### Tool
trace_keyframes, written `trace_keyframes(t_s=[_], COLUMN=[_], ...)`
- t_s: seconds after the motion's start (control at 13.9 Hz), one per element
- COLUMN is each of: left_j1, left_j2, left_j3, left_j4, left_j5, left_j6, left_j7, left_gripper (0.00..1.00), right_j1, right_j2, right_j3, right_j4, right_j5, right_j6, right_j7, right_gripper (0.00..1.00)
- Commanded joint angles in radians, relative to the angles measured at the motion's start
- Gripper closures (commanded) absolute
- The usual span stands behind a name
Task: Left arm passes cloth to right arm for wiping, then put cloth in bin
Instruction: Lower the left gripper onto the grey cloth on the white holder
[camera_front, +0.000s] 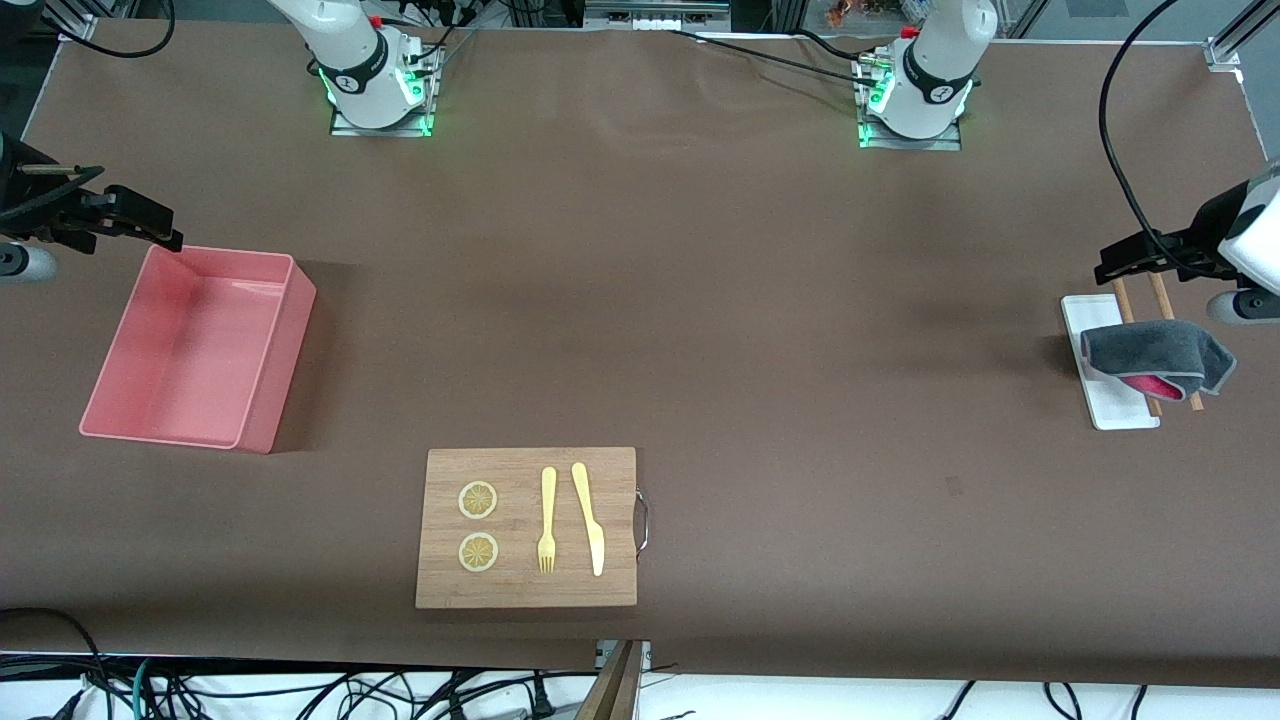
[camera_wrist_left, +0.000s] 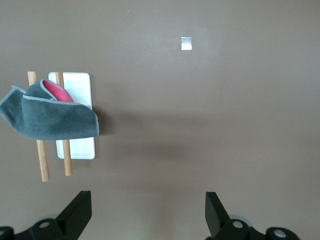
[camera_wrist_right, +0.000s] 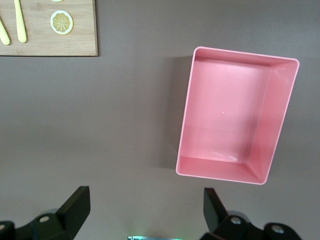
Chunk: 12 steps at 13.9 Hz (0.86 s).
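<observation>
The cloth (camera_front: 1155, 358), dark grey with a pink-red face showing at its fold, is draped over two wooden sticks (camera_front: 1163, 296) on a small white tray (camera_front: 1105, 405) at the left arm's end of the table. My left gripper (camera_front: 1122, 262) hangs open and empty in the air beside the tray's end toward the robot bases. In the left wrist view the cloth (camera_wrist_left: 50, 117) lies apart from the left gripper (camera_wrist_left: 148, 210). The pink bin (camera_front: 290, 340) stands at the right arm's end. My right gripper (camera_front: 150, 222) is open and empty over the bin's corner; the right wrist view shows the right gripper (camera_wrist_right: 145, 207) and the bin (camera_wrist_right: 186, 115).
A wooden board (camera_front: 610, 480) with a metal handle lies near the front edge, carrying two lemon slices (camera_front: 478, 500), a yellow fork (camera_front: 547, 520) and a yellow knife (camera_front: 590, 518). Brown table cover (camera_front: 700, 330) spreads between bin, board and tray.
</observation>
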Motion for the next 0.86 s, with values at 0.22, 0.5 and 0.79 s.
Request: trace_keyframes(t_s=[0.22, 0.5, 0.79], left_j1=[0.072, 0.184, 0.244], left_j2=[0.163, 0.384, 0.488], left_j3=[-0.003, -0.005, -0.005], left_j4=[0.090, 0.196, 0.198], left_j5=[0.034, 0.051, 0.053], left_j6=[0.007, 0.096, 0.230], left_j7=[0.094, 0.425, 0.674], left_gripper=[0.00, 0.00, 0.00], right_j1=[0.000, 0.001, 0.001], right_j2=[0.011, 0.011, 0.011], right_j3=[-0.002, 0.000, 0.000], right_j4=[0.018, 0.018, 0.020], right_j5=[0.011, 0.013, 0.014], right_j6=[0.025, 0.027, 0.027], right_j7=[0.002, 0.002, 0.001], right_gripper=[0.00, 0.00, 0.00])
